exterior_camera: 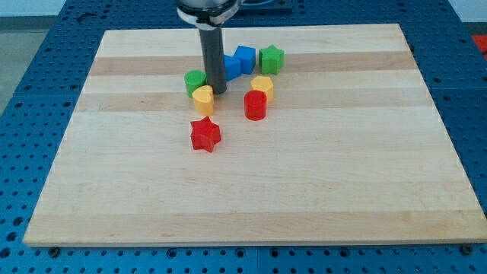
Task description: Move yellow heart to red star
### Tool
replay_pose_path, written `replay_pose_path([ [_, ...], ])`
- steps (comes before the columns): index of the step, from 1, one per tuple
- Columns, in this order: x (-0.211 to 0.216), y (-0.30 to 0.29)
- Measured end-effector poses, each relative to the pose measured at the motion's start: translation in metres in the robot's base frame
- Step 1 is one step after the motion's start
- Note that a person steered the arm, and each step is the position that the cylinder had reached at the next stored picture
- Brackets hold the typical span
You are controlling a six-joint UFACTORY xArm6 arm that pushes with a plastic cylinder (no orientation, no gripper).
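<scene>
The yellow heart (pixel 203 100) lies on the wooden board left of centre, near the view's top. The red star (pixel 205 135) lies just below it, a short gap apart. My tip (pixel 218 92) is at the end of the dark rod, touching or almost touching the heart's upper right side. A green block (pixel 195 81) sits just up-left of the heart, to the left of the rod.
A red cylinder (pixel 256 105) and a second yellow block (pixel 262 87) stand right of the heart. A blue cube (pixel 244 58), another blue block (pixel 231 67) partly behind the rod, and a green star (pixel 272 58) lie above them. The board's (pixel 319 190) edges border blue pegboard.
</scene>
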State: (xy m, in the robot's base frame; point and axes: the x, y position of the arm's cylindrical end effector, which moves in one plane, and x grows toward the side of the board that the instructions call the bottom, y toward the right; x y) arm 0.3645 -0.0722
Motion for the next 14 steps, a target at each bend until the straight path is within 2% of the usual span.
replay_pose_path([
  [2,0.044,-0.036],
  [5,0.037,-0.073],
  [8,0.050,-0.115],
  [9,0.067,-0.099],
  [10,0.069,-0.050],
  [13,0.068,-0.037],
  [14,0.072,-0.049],
])
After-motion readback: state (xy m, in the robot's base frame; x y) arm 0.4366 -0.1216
